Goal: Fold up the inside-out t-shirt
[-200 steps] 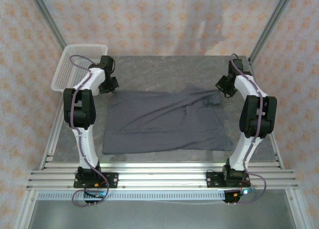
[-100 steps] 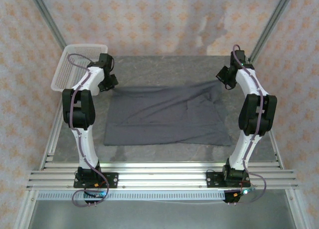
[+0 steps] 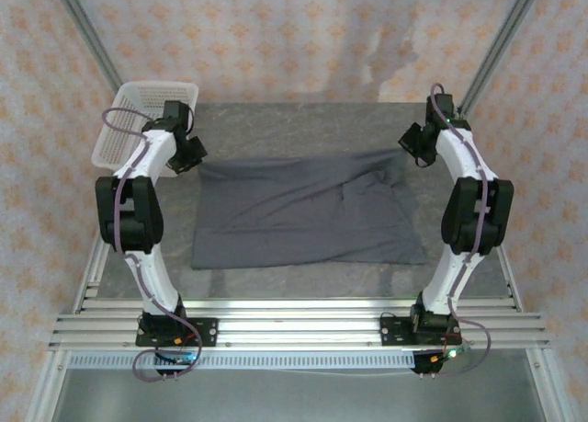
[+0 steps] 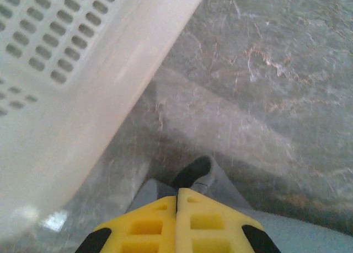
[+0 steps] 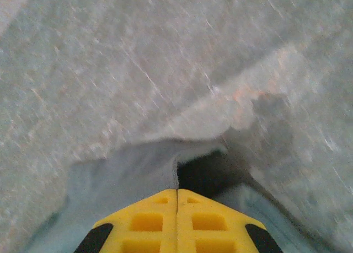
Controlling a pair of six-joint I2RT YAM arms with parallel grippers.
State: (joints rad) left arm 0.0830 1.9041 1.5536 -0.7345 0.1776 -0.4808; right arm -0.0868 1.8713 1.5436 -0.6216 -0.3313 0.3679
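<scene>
The inside-out t-shirt (image 3: pixel 308 215) lies spread on the grey table, dark slate-grey, its far edge lifted and pulled taut between both grippers. My left gripper (image 3: pixel 190 155) is shut on the shirt's far-left corner, close beside the white basket. In the left wrist view the yellow fingertips (image 4: pixel 177 190) meet, with a pinched fold of the t-shirt (image 4: pixel 207 175) sticking out past them. My right gripper (image 3: pixel 415 152) is shut on the far-right corner. The right wrist view shows its gripper (image 5: pixel 176 190) closed on a fold of the t-shirt (image 5: pixel 121 173).
A white plastic mesh basket (image 3: pixel 138 119) stands at the table's far-left corner, its wall (image 4: pixel 71 87) close to the left fingers. Bare marbled table (image 3: pixel 303 128) lies beyond the shirt. Metal frame posts (image 3: pixel 496 50) rise at the far corners.
Both grippers have risen a little, keeping hold of the shirt's corners. The far edge is now stretched straighter, and the left arm has swung nearer the basket.
</scene>
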